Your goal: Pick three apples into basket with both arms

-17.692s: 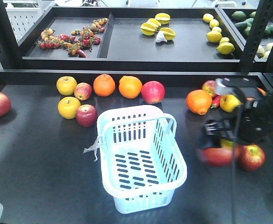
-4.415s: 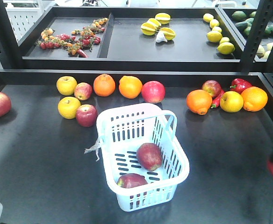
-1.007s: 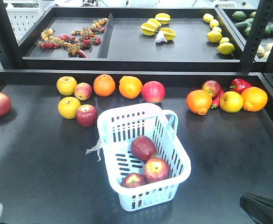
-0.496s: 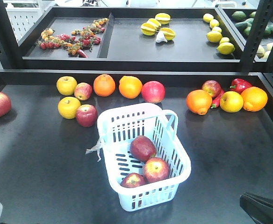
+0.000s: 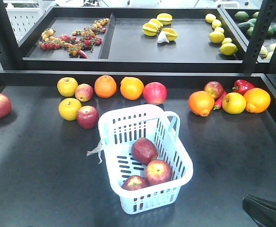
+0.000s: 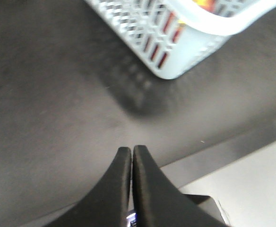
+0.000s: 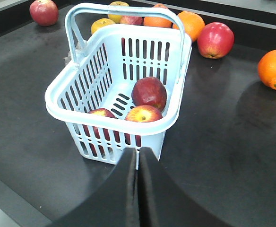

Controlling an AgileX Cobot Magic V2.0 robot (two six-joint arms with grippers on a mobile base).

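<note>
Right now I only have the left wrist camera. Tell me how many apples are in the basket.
Observer: Three lie inside the basket: the dark red apple and two streaked apples.
Operator: Report the right gripper.
Observer: The right gripper has its fingers shut on nothing and points at the basket's near end.
Operator: Say what lies behind the basket.
Observer: A row of loose fruit, among it two oranges and a red apple.

Black table w/ basket, loose apples, oranges.
</note>
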